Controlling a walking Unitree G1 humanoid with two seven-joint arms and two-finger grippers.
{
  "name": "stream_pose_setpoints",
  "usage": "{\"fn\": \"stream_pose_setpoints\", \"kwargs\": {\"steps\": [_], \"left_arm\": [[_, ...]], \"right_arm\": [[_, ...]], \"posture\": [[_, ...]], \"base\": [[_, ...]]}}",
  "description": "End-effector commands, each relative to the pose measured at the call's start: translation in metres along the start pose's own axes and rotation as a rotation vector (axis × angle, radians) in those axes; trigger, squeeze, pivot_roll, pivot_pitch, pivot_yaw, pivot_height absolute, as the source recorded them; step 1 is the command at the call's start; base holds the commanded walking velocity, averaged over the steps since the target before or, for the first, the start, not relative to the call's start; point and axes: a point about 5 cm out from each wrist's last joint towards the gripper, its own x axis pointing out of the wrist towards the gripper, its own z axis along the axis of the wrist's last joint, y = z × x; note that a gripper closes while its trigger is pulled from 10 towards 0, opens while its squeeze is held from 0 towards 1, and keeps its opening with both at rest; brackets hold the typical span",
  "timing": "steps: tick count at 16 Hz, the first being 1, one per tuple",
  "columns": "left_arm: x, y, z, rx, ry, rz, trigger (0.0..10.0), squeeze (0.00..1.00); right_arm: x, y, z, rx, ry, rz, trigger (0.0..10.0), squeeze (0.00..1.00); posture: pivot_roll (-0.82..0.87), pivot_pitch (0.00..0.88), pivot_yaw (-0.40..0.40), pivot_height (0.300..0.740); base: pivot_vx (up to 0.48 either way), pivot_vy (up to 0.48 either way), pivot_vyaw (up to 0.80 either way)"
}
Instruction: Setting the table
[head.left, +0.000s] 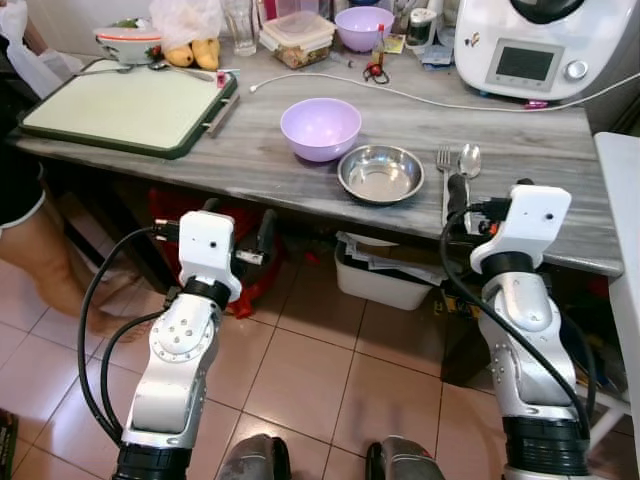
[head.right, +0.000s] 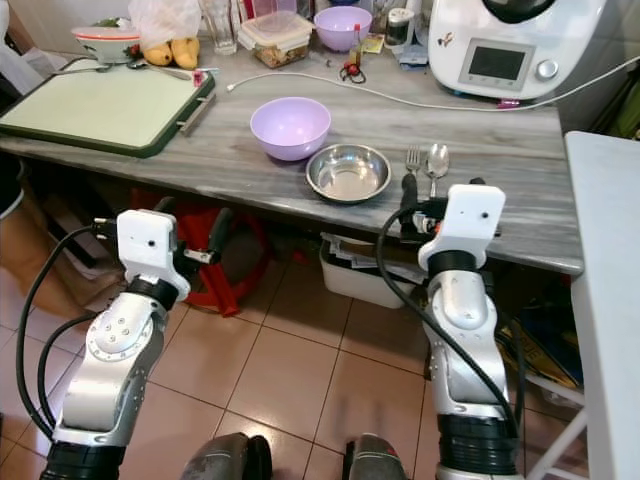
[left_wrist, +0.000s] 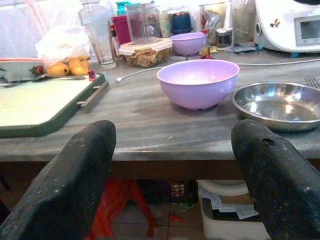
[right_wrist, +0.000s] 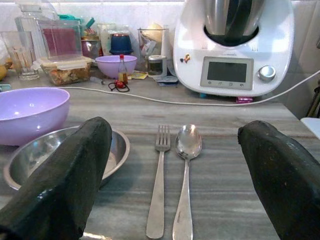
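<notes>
On the grey table (head.left: 250, 170) a light purple bowl (head.left: 320, 127) stands beside a shallow steel bowl (head.left: 380, 173). To the right of the steel bowl a fork (head.left: 443, 165) and a spoon (head.left: 469, 160) lie side by side, handles toward me. My right gripper (head.left: 488, 192) is open at the table's front edge, its fingers (right_wrist: 75, 175) spread to either side of the fork (right_wrist: 159, 185) and spoon (right_wrist: 186, 180). My left gripper (head.left: 237, 218) is open and holds nothing, level with the front edge and facing the purple bowl (left_wrist: 198, 82).
A green-rimmed tray (head.left: 130, 110) fills the table's left. At the back stand a white kitchen machine (head.left: 525, 45), its cable (head.left: 400, 95), another purple bowl (head.left: 363, 27), a food box (head.left: 297, 38) and mangoes (head.left: 192, 53). A person's leg (head.left: 40, 250) is on the left. A white bin (head.left: 385, 275) sits under the table.
</notes>
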Motion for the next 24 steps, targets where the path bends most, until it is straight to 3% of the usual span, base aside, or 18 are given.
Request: {"fn": "stream_pose_setpoints", "kwargs": {"steps": [1,12,15,24], "left_arm": [[0.000,0.002,-0.001,0.010,0.003,0.011,10.0,0.00],[0.000,0.000,-0.003,0.001,0.008,0.005,10.0,0.00],[-0.002,0.001,-0.001,-0.012,-0.008,-0.038,10.0,0.00],[-0.005,-0.002,0.000,-0.058,-0.019,-0.074,10.0,0.00]], "right_arm": [[0.002,0.001,-0.001,0.006,0.011,0.004,10.0,0.00],[0.003,0.000,-0.008,0.042,0.063,-0.009,10.0,0.00],[0.004,0.000,-0.010,0.036,0.075,-0.011,10.0,0.00],[0.002,-0.003,-0.011,0.028,0.081,-0.009,10.0,0.00]], "posture": [[-0.03,0.079,0.043,0.740],[-0.03,0.083,0.038,0.740],[-0.03,0.085,0.038,0.740],[-0.04,0.082,0.034,0.740]], "base": [[-0.255,0.000,0.00],[-0.152,0.000,0.00],[0.000,0.000,-0.76],[0.000,-0.368,-0.40]]}}
